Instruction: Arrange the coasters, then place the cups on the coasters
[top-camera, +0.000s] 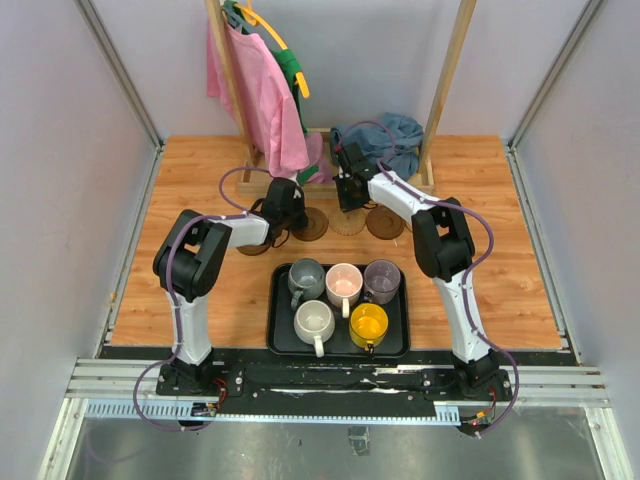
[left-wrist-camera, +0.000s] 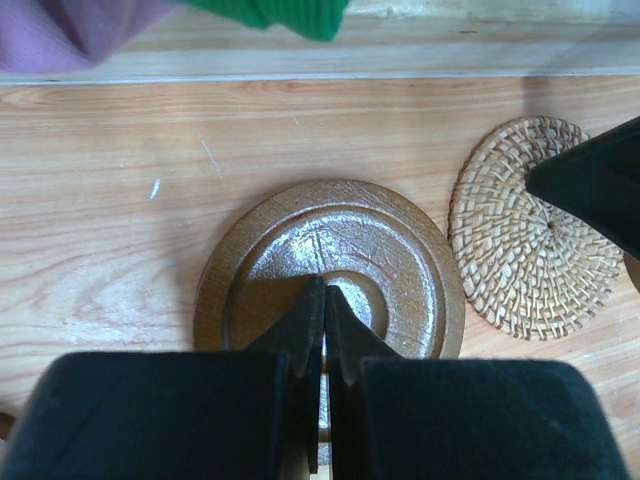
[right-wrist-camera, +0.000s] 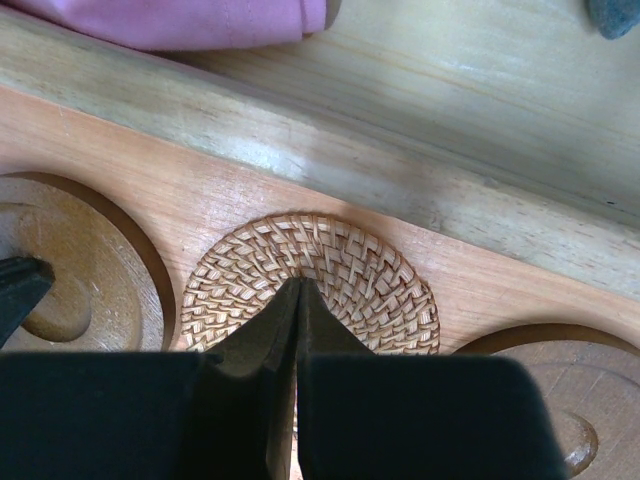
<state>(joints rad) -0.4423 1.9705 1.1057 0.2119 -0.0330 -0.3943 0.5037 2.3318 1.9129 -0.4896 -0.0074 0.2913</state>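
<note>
Up by the wooden rail at the table's far side, hanging the left gripper, tips pinched together, straight over the hub of a dark brown coaster, touching or just clear being hard to call; poising the right gripper, equally closed and gripping nothing, over the wicker coaster immediately right of it; working a row running left to right, another dark coaster beyond; leaving the cups well back on the black tray; crowding both arms close, probably risking a clash
</note>
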